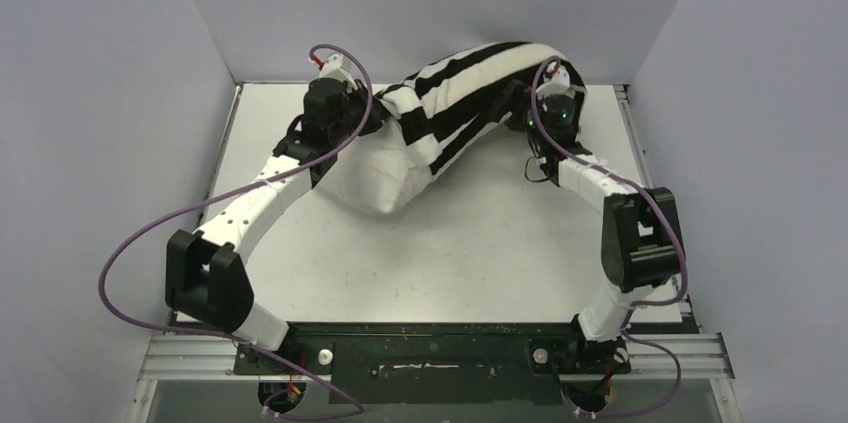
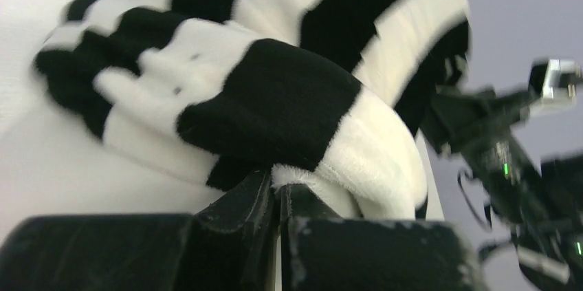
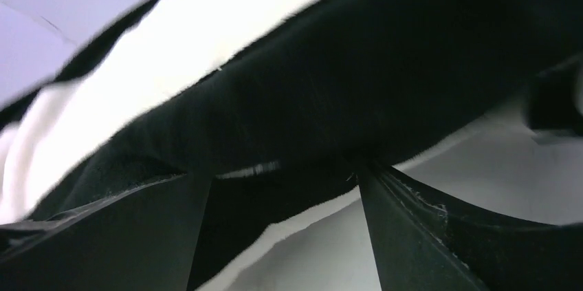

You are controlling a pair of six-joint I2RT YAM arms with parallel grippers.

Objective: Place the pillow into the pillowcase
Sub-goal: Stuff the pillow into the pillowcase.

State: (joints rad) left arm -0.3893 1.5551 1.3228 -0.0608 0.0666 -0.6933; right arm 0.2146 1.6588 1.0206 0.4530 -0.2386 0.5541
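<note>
The black-and-white striped pillowcase [image 1: 470, 93] is drawn over the far part of the off-white pillow [image 1: 375, 178], whose near end bulges out bare toward the table's middle. The bundle arches up between both arms at the back. My left gripper [image 1: 372, 115] is shut on the pillowcase's white hem [image 2: 302, 177], with the striped fabric [image 2: 275, 98] bunched just beyond the left gripper [image 2: 278, 184]. My right gripper [image 1: 545, 83] is at the pillowcase's near edge. In the right wrist view the right gripper [image 3: 282, 174] stands open, its jaws wide apart, with a black fold of pillowcase [image 3: 344, 98] hanging between them.
The white table [image 1: 500, 243] is walled by grey panels at the left, back and right. A metal rail [image 1: 690, 353] runs along the near edge by the arm bases. The right arm [image 2: 509, 160] shows at the right of the left wrist view.
</note>
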